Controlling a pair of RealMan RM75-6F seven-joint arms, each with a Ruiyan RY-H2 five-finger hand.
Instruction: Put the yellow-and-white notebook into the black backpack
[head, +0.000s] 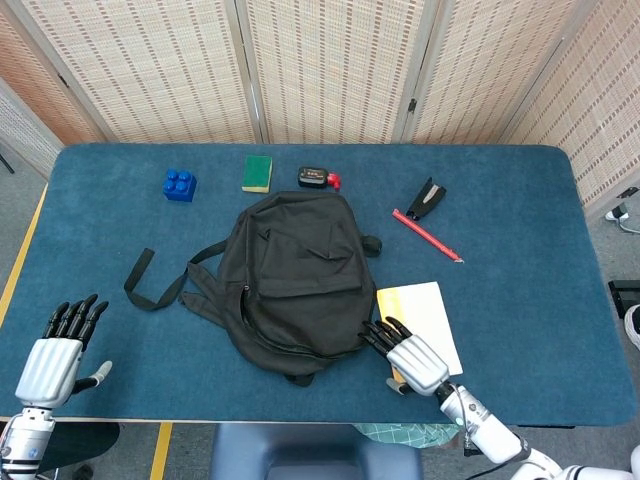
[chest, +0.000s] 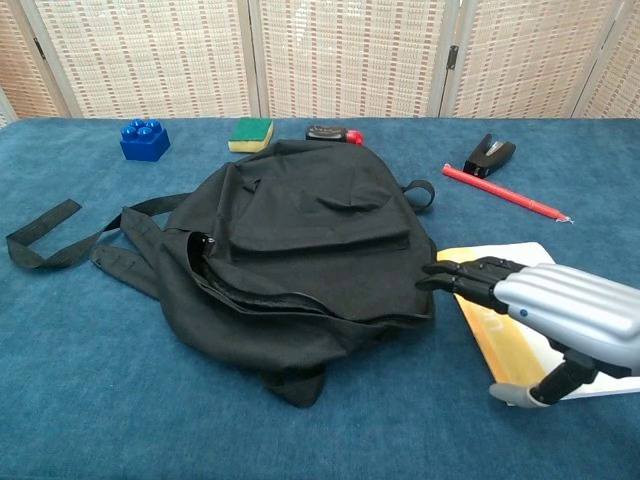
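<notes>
Right silver robot hand (head: 412, 356) lies flat, fingers spread and grasping nothing, over the near-left corner of the yellow-and-white notebook (head: 425, 308), which rests on the blue table (head: 520, 250) just beside the black fabric backpack (head: 290, 280).

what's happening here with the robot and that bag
The robot's right hand is low over the near left corner of the yellow-and-white notebook, fingers spread, fingertips by the black backpack. The notebook lies flat on the table beside the backpack, not yet inside. The left hand hangs open at the table's near left edge, holding nothing.
</notes>
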